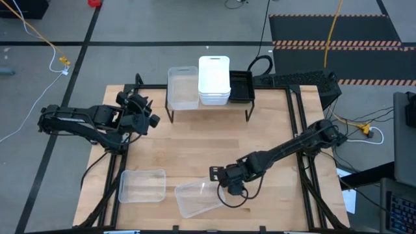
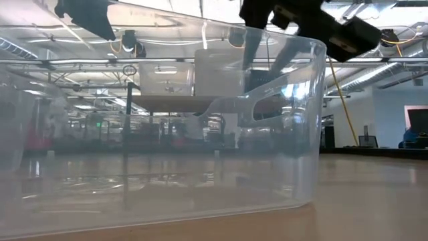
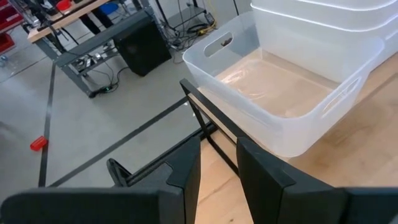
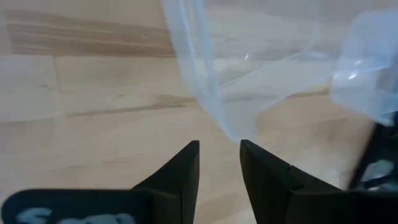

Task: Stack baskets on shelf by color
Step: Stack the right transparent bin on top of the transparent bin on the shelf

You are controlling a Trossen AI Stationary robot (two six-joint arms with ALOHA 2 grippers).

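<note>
On the shelf (image 1: 208, 107) at the table's far side stand a clear basket (image 1: 182, 88), a stack of white baskets (image 1: 214, 79) and a black basket (image 1: 242, 86). Two more clear baskets rest on the table near its front edge, one at the left (image 1: 142, 186) and one in the middle (image 1: 197, 197). My right gripper (image 1: 225, 184) points down at the middle basket's far right corner, open by a narrow gap (image 4: 219, 152). My left gripper (image 1: 144, 112) hangs raised off the shelf's left end, open and holding nothing (image 3: 217, 162). My right gripper comes down slanting from the table's right onto the rim at the middle clear basket's far right corner (image 4: 219, 123). The rim ends just beyond the two fingertips. Whether they touch it, I cannot tell. The basket stands on its bottom on the table.
Bare wood lies between the shelf and the two near baskets. The middle clear basket (image 2: 167, 134) fills the low view close to the front edge. The left wrist view shows the shelf's clear basket (image 3: 280, 93) beside the white stack (image 3: 323, 18).
</note>
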